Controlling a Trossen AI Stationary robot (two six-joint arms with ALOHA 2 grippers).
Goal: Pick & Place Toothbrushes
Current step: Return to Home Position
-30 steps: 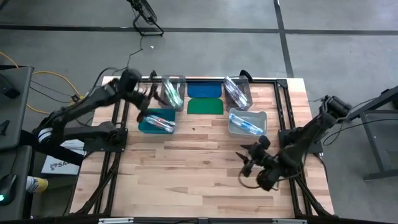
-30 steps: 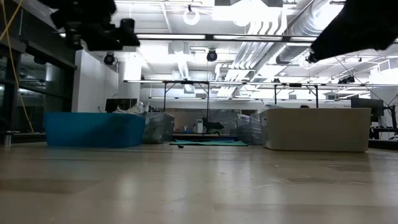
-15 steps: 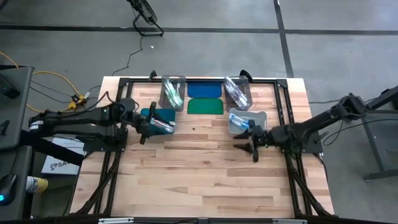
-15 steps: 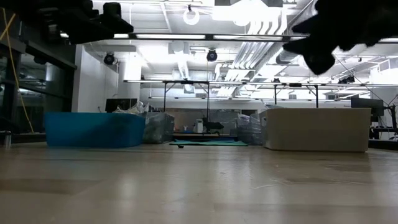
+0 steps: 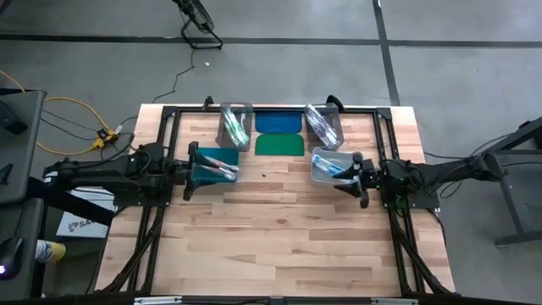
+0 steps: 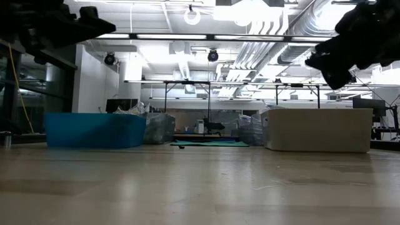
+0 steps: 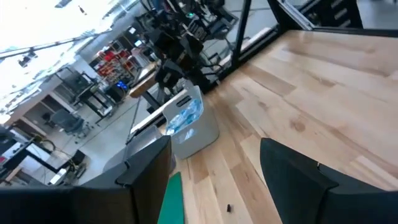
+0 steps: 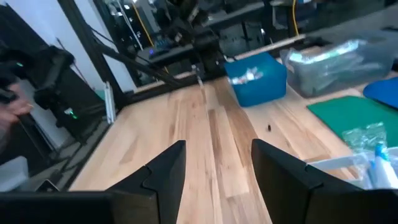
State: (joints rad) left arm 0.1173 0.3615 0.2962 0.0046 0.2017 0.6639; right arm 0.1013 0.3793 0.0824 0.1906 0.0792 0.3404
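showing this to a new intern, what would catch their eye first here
Four bins holding toothbrushes crowd the table's far half: a teal bin and a pale bin in front, two clear bins behind, flanking a blue lid and a green lid. Both dark arms reach in from the sides, the left gripper open beside the teal bin, the right gripper open beside the pale bin.

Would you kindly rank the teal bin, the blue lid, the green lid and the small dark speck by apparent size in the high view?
1. teal bin, largest.
2. blue lid and green lid, too alike to rank.
3. small dark speck, smallest.
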